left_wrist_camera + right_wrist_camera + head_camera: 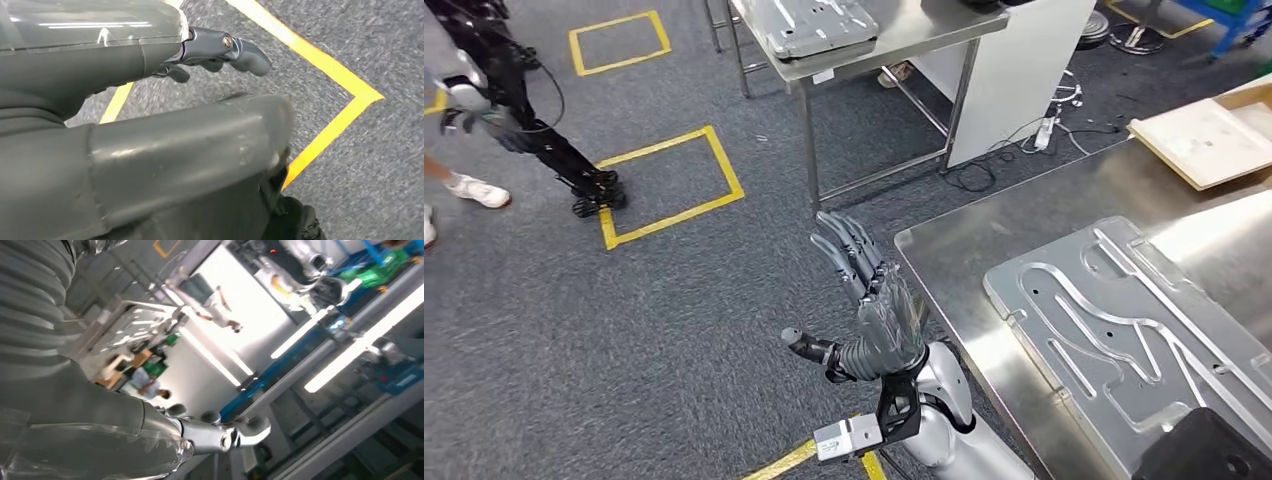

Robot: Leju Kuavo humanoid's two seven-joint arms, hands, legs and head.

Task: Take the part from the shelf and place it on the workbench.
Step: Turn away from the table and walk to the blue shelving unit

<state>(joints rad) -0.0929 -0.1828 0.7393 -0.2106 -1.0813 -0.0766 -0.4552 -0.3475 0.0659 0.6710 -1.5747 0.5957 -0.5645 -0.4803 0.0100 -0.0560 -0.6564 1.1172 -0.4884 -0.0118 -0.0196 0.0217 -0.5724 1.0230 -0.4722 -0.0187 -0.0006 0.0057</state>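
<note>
Right robot hand [879, 310]: held up over the grey carpet, fingers straight, thumb stuck out to the side, nothing in it. In the left wrist view the left robot hand [150, 140] shows as a thick grey thumb with darker fingertips above the carpet.
Right robot hand [100, 415]: seen close in the right wrist view, a grey ribbed cover and silver fingers; nothing can be made out in its grasp.
Part [1124, 330]: a flat grey metal plate with curved grooves cut into its face, lying on the bench to the right of the right robot hand, apart from it. Its long axis runs slantwise, from the end nearest the fingertips away toward the lower right corner of the head view. A dark object covers its nearest corner.
Bench [954, 270]: shiny steel top, its corner just beside the right robot hand.
Wooden board [1214, 135]: pale, on the bench beyond the part.
Second bench [894, 35]: steel, well ahead of the fingertips, carrying another grey plate [819, 25].
Floor: yellow tape squares [669, 185] ahead and to the left of the right robot hand.
</note>
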